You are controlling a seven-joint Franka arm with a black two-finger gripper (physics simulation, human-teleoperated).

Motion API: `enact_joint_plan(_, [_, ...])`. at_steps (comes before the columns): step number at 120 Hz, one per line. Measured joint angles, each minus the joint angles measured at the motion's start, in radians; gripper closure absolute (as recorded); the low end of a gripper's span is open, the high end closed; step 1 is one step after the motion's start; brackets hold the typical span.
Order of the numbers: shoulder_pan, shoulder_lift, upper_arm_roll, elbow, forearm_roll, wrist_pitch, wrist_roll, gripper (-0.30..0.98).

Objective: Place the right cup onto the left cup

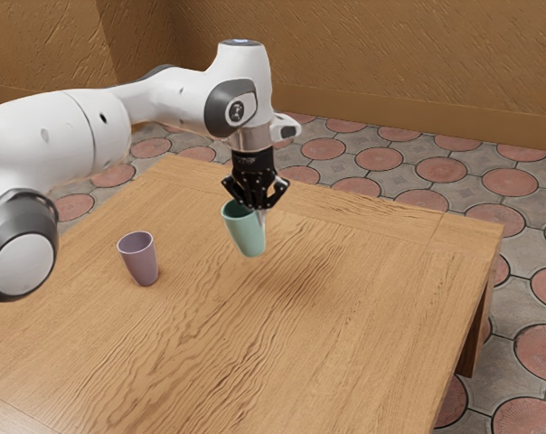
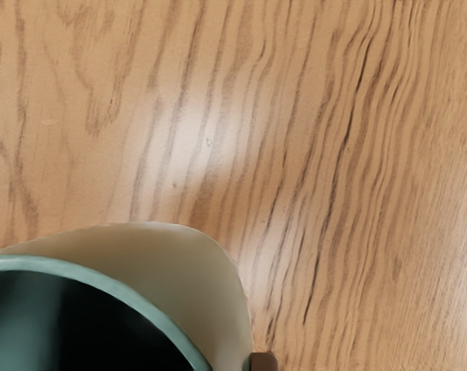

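Observation:
In the exterior view my gripper (image 1: 258,212) points down over the table, shut on the rim wall of the teal cup (image 1: 246,231). This cup leans slightly and looks raised off the wood. The purple cup (image 1: 139,260) stands upright on the table, off toward the exterior view's left and apart from the teal one. In the wrist view the open mouth and rim of the teal cup (image 2: 133,298) loom large, with a small dark bit of my gripper (image 2: 264,362) beside it. The fingertip inside the cup is hidden.
The wooden table (image 1: 345,316) extends around both cups, with bare wood between them. Its far edge runs behind my hand, and a tiled floor (image 1: 526,353) lies beyond the edge at the exterior view's right.

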Motion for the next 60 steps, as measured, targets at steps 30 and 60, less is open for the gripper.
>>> enact_joint_plan(30, [0.024, -0.122, 0.0, -0.099, 0.006, -0.007, 0.0, 0.79])
enact_joint_plan(60, [0.092, -0.216, -0.013, -0.19, 0.029, -0.008, 0.002, 0.79])
